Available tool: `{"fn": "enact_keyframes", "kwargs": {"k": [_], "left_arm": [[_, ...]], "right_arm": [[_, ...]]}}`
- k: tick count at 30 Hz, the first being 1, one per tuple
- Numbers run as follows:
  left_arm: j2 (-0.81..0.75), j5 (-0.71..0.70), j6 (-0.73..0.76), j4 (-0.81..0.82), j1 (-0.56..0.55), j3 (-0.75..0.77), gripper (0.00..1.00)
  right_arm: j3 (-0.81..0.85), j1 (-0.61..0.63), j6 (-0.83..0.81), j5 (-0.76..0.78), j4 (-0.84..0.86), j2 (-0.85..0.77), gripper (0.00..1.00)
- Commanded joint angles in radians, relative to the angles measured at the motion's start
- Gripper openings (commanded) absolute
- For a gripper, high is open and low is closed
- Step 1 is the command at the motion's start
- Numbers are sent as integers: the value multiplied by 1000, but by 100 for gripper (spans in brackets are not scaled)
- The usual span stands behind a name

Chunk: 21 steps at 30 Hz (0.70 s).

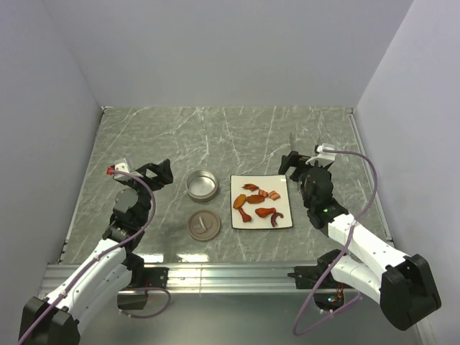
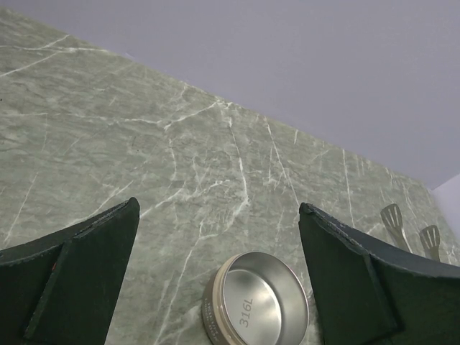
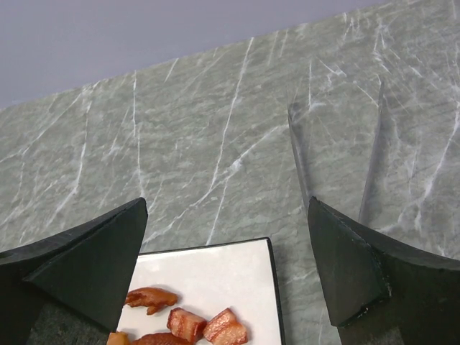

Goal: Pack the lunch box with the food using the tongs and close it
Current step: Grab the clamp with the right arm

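Noting right hand (image 1: 305,162) and left hand (image 1: 155,173) both spread wide, empty. Tongs (image 3: 298,154) lie on bench (image 1: 144,136) just beyond right hand, long axis near-to-far, off white plate (image 1: 282,185) far-right corner; right arm nearer.

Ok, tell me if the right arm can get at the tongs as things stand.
Probably yes. The right gripper is open, and the tongs lie on the table just ahead of it, beyond the plate corner, with nothing between them.
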Motion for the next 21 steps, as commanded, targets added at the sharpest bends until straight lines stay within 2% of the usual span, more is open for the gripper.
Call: {"fn": "enact_keyframes", "kwargs": {"k": [1, 13, 17, 21], "left_arm": [[-6, 2, 2, 38, -4, -2, 99], [0, -1, -4, 26, -3, 4, 100], [15, -13, -13, 12, -3, 15, 100], [18, -5, -18, 7, -3, 17, 99]], "right_arm": [[-5, 6, -6, 18, 35, -14, 100], [9, 6, 11, 35, 9, 0, 100], [18, 6, 42, 83, -8, 8, 100], [87, 5, 100, 167, -135, 52, 100]]}}
